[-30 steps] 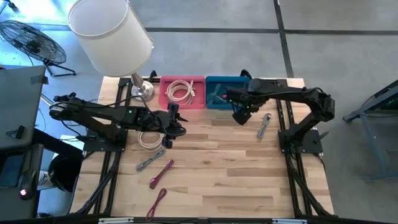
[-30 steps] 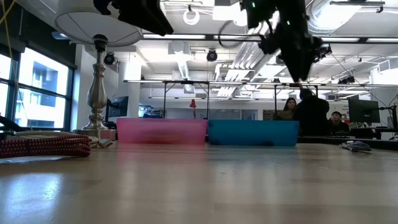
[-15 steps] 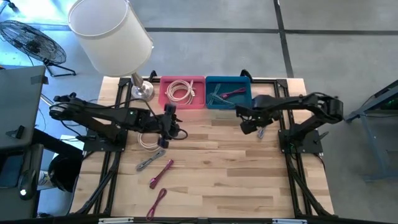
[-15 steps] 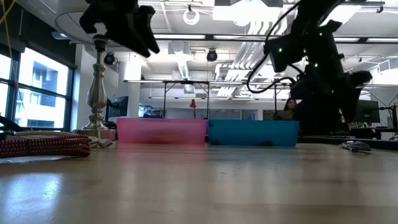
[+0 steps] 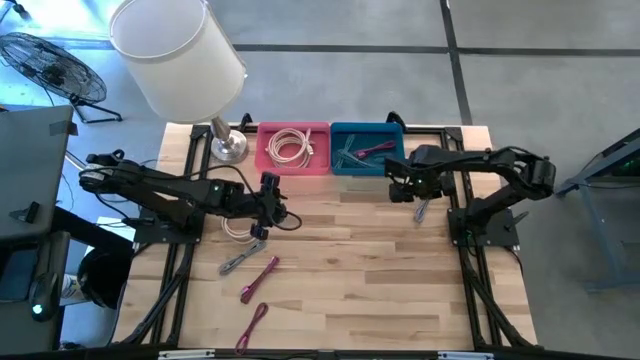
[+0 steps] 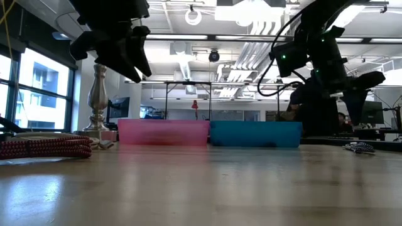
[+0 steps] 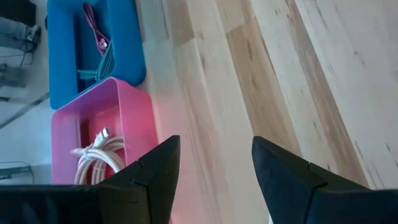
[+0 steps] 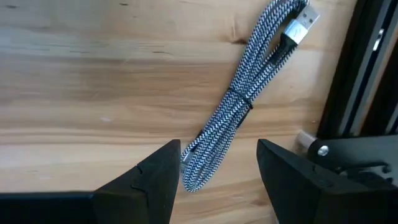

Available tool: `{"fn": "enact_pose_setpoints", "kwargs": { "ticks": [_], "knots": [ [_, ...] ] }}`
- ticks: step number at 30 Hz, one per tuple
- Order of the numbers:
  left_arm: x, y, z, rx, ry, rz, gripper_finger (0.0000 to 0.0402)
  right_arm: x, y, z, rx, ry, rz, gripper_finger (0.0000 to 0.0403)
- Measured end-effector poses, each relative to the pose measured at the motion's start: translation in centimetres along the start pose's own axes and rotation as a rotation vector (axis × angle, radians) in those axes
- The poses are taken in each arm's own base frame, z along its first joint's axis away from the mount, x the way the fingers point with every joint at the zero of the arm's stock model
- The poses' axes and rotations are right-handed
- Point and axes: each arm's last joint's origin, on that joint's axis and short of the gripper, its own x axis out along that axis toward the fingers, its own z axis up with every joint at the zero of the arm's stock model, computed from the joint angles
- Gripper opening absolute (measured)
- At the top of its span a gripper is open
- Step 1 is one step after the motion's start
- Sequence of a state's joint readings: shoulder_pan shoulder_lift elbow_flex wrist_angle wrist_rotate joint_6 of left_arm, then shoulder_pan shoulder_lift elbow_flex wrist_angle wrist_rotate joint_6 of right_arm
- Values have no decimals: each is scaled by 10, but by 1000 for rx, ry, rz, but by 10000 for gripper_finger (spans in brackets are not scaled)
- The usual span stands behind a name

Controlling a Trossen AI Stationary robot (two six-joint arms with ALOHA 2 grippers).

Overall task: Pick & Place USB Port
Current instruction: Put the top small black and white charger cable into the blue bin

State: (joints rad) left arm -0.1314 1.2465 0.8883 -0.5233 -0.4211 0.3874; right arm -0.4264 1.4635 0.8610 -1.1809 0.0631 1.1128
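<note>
A grey braided USB cable (image 8: pixel 242 99) lies flat in a folded bundle on the wooden table, near the right arm's frame; it also shows in the high view (image 5: pixel 424 207) and the low view (image 6: pixel 359 147). My right gripper (image 8: pixel 217 180) hangs open just above the cable's lower end, pointing steeply down, touching nothing. My left gripper (image 7: pixel 214 168) is open over the table's left middle (image 5: pixel 280 212), slanting down toward the table's right and above a white coiled cable (image 5: pixel 237 228). A pink bin (image 5: pixel 294 148) holds a white cable. A blue bin (image 5: pixel 367 148) holds teal and pink cables.
A lamp with a white shade (image 5: pixel 178 55) stands at the far left corner. A grey cable (image 5: pixel 240 261) and two pink cables (image 5: pixel 258 279) lie near the table's left front. Black arm frames run along both sides. People sit in the room behind.
My right gripper has left the space over the blue bin, gone down and toward the table's right edge, and rolled; it now hangs over the braided cable. My left gripper has sunk and tipped further down. Both stay open; no object has moved.
</note>
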Motion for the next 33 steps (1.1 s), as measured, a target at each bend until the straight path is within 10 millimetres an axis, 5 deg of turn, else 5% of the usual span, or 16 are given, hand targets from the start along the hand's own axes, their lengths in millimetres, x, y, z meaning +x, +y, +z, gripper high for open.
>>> {"fn": "enact_pose_setpoints", "kwargs": {
  "ticks": [23,33],
  "knots": [
    [0,0,-3,12,38,30,195,13,-4,3,86,12,3,207],
    [0,0,-3,12,40,30,195,43,-9,1,121,47,52,207]
  ]
}}
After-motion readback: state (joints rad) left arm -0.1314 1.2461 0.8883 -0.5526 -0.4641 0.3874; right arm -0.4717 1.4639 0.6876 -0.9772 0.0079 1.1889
